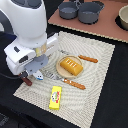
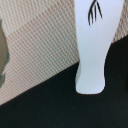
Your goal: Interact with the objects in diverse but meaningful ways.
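Note:
My gripper (image 1: pixel 35 71) hangs low over the left part of the beige placemat (image 1: pixel 95 60); the white hand hides its fingers. A white-and-blue piece (image 1: pixel 38 76) shows right under it, and whether the fingers touch it I cannot tell. A brown sausage-like stick (image 1: pixel 26 81) lies just beside that piece. The orange-yellow ridged bread block (image 1: pixel 70 65) rests on a small plate (image 1: pixel 61 70) mid-mat. A yellow flat packet (image 1: pixel 55 97) lies near the mat's front edge. Two grey-blue pots (image 1: pixel 90 13) stand at the back. The blurred wrist view shows a white tapered shape (image 2: pixel 95 45) with a black mark.
An orange-handled knife (image 1: pixel 88 59) and an orange-handled fork (image 1: pixel 74 84) lie either side of the plate. The pots stand on a brown board (image 1: pixel 107 27). A bowl (image 1: pixel 123 18) sits at the far right. Dark tabletop (image 1: pixel 112 100) surrounds the mat.

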You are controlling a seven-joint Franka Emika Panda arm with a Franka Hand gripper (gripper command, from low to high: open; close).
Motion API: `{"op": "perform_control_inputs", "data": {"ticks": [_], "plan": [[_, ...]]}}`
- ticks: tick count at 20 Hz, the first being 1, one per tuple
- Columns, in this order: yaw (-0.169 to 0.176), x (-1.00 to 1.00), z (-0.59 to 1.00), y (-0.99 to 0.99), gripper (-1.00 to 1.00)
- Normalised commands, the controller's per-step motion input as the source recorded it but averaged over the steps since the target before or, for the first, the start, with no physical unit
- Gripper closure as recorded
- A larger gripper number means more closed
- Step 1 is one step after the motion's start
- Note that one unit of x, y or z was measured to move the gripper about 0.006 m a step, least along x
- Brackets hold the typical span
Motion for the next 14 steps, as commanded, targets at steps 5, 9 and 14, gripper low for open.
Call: {"op": "perform_control_inputs", "data": {"ticks": [5,9,14], "plan": [[0.000,-0.62,-0.24,0.15,-1.00],[0.000,-0.48,-0.24,0.12,-1.00],[-0.005,-0.18,-0.22,0.03,-1.00]]}}
